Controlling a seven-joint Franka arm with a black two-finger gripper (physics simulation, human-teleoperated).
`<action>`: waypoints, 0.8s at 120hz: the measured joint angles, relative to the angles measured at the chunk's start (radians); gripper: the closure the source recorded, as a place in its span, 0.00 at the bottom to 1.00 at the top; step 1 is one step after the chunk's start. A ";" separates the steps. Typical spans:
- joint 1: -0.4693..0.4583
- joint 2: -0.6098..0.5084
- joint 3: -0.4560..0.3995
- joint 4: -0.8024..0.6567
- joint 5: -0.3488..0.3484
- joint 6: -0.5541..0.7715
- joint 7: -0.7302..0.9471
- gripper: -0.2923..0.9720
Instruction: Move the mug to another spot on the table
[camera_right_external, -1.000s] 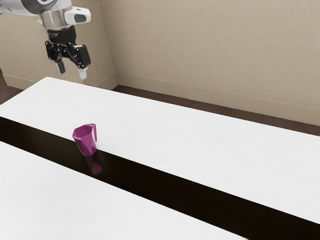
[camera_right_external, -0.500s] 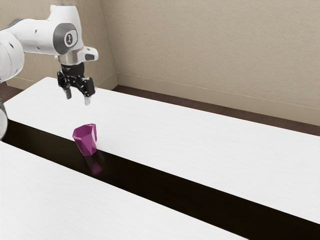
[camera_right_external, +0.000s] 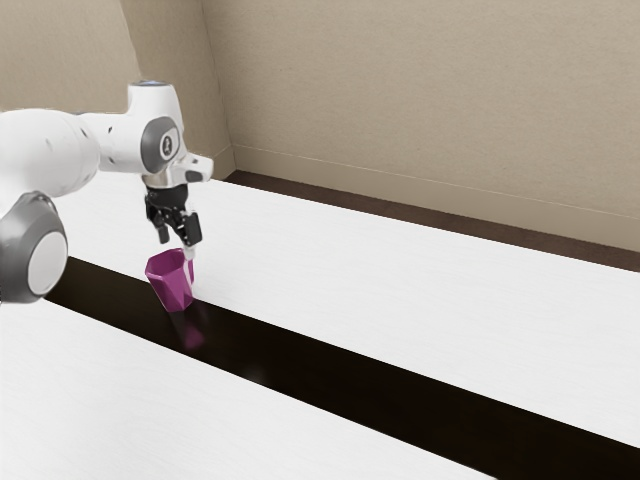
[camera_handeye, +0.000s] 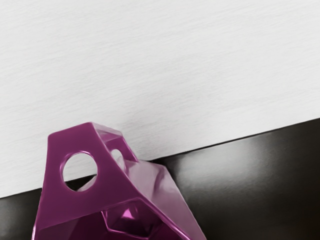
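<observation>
— How was your tool (camera_right_external: 175, 244)?
— Open, gripping nothing.
— And the mug (camera_right_external: 171, 281)?
— The purple, faceted mug stood just beneath your tool, on the dark strip (camera_right_external: 330, 365) of the bench (camera_right_external: 420, 270).

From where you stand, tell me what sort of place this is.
Probably a bare simulated room: plain beige wall with a baseboard, dark floor, and a white table bearing one purple mug.

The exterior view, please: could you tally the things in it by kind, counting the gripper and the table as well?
mug: 1
gripper: 1
table: 1
Total: 3
</observation>
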 joint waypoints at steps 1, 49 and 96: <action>0.000 0.002 0.000 -0.001 -0.002 0.003 0.004 0.23; 0.013 0.073 0.012 0.027 -0.065 0.085 0.131 0.23; 0.014 0.116 0.013 0.026 -0.091 0.135 0.197 0.23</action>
